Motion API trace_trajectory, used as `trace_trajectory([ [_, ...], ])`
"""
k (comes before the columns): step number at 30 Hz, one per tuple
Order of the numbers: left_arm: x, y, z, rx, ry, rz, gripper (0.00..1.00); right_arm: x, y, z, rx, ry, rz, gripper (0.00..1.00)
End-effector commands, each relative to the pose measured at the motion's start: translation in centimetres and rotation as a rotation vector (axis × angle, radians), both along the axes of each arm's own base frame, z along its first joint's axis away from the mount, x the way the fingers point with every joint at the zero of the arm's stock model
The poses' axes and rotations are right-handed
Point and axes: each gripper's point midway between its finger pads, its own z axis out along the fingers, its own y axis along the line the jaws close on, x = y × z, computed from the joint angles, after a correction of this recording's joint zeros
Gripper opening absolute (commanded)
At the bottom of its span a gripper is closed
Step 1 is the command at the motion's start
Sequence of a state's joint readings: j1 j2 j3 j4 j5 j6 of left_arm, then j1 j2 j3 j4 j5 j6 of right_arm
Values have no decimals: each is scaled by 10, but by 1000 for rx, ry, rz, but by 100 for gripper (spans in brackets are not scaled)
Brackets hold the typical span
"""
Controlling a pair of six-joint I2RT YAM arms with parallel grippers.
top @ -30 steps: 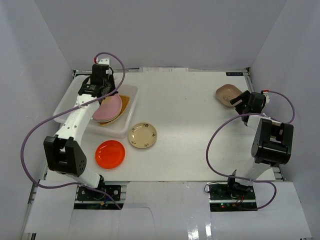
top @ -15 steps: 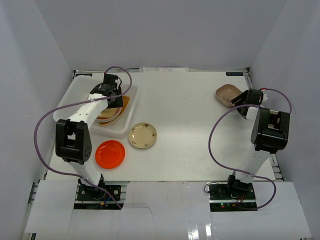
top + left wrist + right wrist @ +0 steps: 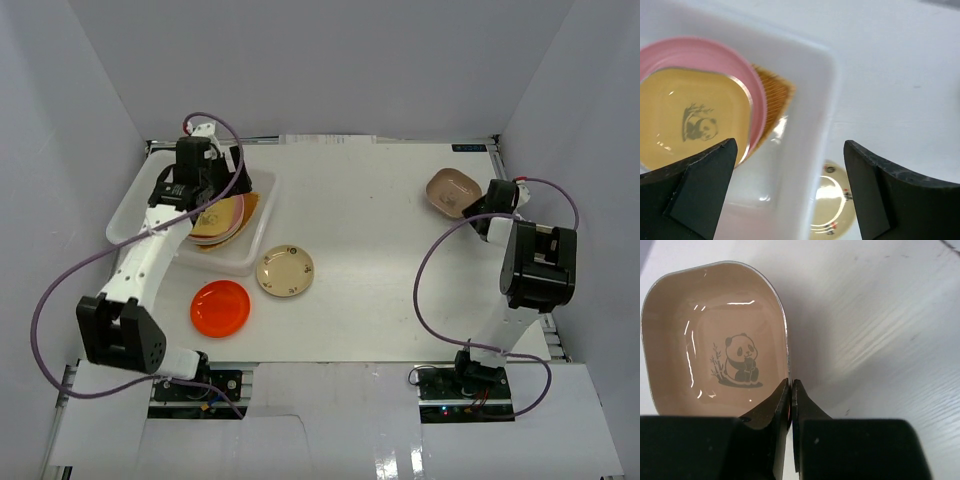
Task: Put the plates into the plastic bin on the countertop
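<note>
Brown plate, square with a panda print, is being pinched at its rim by the right hand, whose fingers are pressing tight together on it near the far right edge of the white surface. The left hand is hanging spread wide and holding nothing above the plastic bin. Inside the bin, a yellow plate is lying on a pink plate, with a tan woven plate poking out beneath. A cream plate and a red-orange plate are sitting on the surface just beside the bin.
</note>
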State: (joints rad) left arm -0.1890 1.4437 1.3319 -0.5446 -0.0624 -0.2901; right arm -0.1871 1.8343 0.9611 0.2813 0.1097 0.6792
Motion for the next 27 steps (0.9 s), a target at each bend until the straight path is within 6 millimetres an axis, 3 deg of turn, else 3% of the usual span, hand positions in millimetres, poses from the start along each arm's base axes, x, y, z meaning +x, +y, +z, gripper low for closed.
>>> trace_trajectory([
  [1,-23,-34,74,-170,-203,-168,98,11,19,74,-32,-198,35,8],
  [2,-29,-40,83,-196,-248,-201,98,8,36,97,-42,-249,76,8],
  [4,-55,-51,117,-261,-351,-284,98,6,58,120,-55,-300,122,8],
  [5,-62,-54,132,-280,-410,-308,98,1,84,143,-57,-351,177,8],
  [7,-90,-58,155,-324,-494,-358,98,-3,127,166,-57,-396,266,8],
  [8,-98,-59,168,-336,-548,-375,98,-11,169,181,-42,-428,352,8],
  [10,-121,-57,187,-354,-622,-394,98,-15,209,208,-49,-484,416,8],
  [11,-130,-58,193,-370,-644,-408,98,-26,252,209,-38,-478,498,8],
  [12,-138,-58,203,-379,-683,-420,98,-25,271,229,-37,-515,515,8],
  [13,-145,-57,208,-384,-705,-429,98,-29,291,235,-29,-524,546,8],
  [14,-160,-56,220,-396,-748,-438,98,-39,329,227,-21,-503,613,8],
  [15,-167,-56,226,-399,-765,-446,98,-42,346,227,-19,-502,630,8],
  [16,-172,-56,229,-398,-776,-453,98,-41,363,247,-6,-538,628,8],
  [17,-181,-59,234,-403,-791,-468,98,-50,397,234,-2,-511,678,8],
  [18,-184,-59,235,-405,-796,-471,98,-51,411,232,-3,-501,679,8],
  [19,-189,-62,237,-409,-803,-485,98,-53,430,249,32,-529,686,8],
  [20,-193,-60,239,-406,-815,-474,98,-63,460,232,31,-498,729,8],
  [21,-195,-60,240,-407,-818,-469,98,-63,470,230,22,-494,714,8],
  [22,-198,-61,243,-410,-822,-476,98,-68,500,231,45,-493,735,8],
  [25,-207,-63,250,-414,-838,-485,98,-71,532,225,33,-474,727,8],
  [26,-209,-64,253,-418,-843,-491,98,-73,557,229,51,-481,736,8],
  [27,-211,-63,254,-422,-847,-489,98,-71,562,220,26,-453,720,8],
])
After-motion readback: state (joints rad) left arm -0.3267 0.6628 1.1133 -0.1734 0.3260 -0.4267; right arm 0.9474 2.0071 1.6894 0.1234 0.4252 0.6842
